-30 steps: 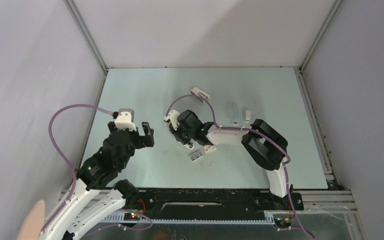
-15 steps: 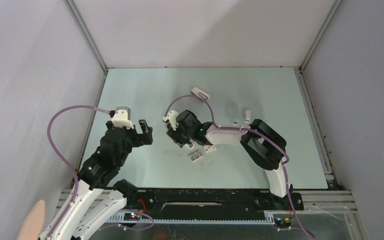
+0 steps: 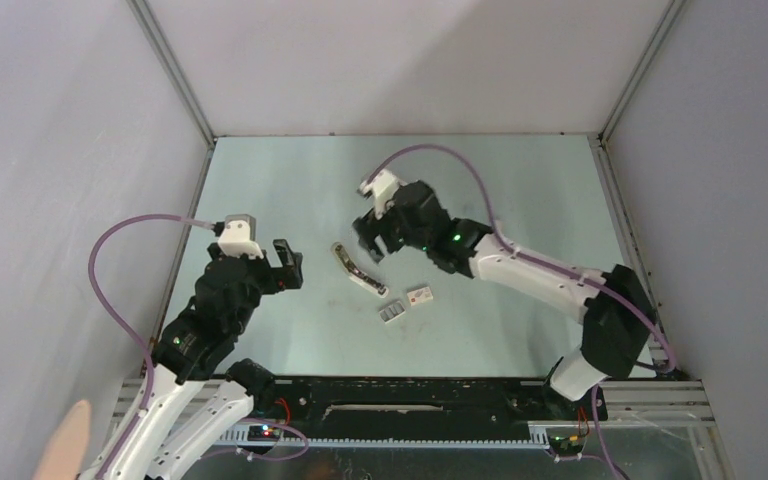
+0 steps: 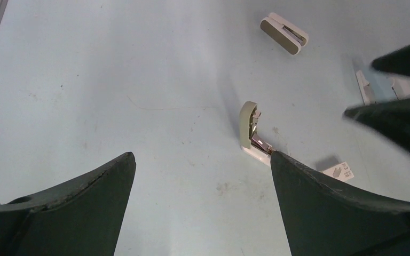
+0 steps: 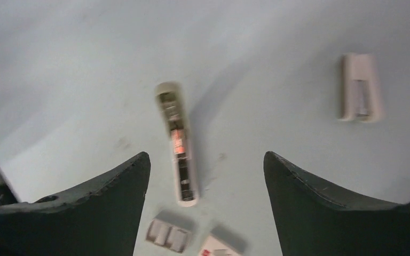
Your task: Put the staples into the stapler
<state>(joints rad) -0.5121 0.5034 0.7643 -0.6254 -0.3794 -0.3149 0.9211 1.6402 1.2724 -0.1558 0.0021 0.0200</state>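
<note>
The right hand [image 3: 368,240] hangs above the tabletop [image 3: 260,190] with its fingers [image 5: 112,205] spread wide and nothing between them. In the right wrist view the stapler [image 5: 177,143] lies framed between those two fingers. It is opened out with its magazine channel facing up and an orange-red patch midway along. In the top view the stapler [image 3: 358,270] sits at 7 o'clock from the right hand, its long axis running from 10 to 4 o'clock.

The staples [image 3: 391,313] are grey strips in a small white tray. They rest on the tabletop at 5 o'clock from the stapler, near its end but apart from it. The right wrist view shows the staples [image 5: 168,234] as two strips side by side. A white box sleeve [image 3: 420,296] with a red mark lies just beside them at 2 o'clock.

The left hand [image 3: 288,266] is at 9 o'clock from the stapler, well apart from it, with its fingers [image 4: 85,208] also spread and empty. In the left wrist view the stapler [image 4: 251,133] shows its beige cap raised off a white base, with coppery metal at the hinge. A second small stapler [image 4: 284,33], beige and white, lies beyond it at 1 o'clock.
</note>
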